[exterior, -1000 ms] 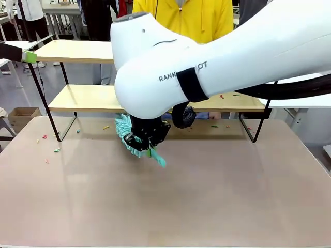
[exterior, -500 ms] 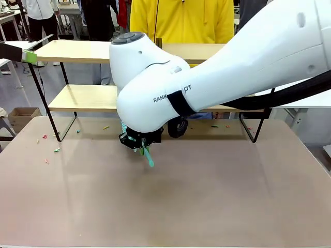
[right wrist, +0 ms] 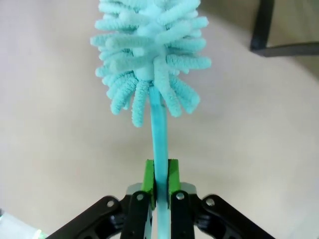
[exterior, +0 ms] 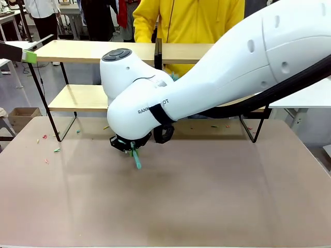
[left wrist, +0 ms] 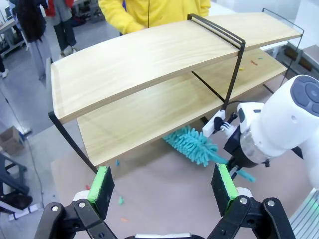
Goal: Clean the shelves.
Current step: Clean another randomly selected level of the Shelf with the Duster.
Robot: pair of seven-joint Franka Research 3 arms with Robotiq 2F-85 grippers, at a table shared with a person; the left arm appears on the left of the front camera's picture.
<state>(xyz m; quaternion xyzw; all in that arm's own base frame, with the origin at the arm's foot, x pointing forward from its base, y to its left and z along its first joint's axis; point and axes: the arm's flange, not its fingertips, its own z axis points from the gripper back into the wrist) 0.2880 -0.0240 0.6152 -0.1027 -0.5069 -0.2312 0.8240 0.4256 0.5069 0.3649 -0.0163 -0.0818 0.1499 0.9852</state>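
Observation:
The shelves stand along the table's far side: two light-wood boards on a black frame, also seen in the left wrist view. My right gripper is shut on the thin handle of a teal duster. In the front view the right gripper hangs low over the table in front of the lower board, with the handle end poking out below. The duster's fluffy head is down by the table, below the lower board. My left gripper hovers open, high off the rack's left end.
A person in a yellow top stands behind the rack. Small coloured scraps lie on the table by the rack's left leg, and more scraps sit on the lower board. A cardboard box is on the floor at left.
My right arm has swung left along the front of the lower board, carrying the duster. The duster head is now hidden behind the arm in the front view.

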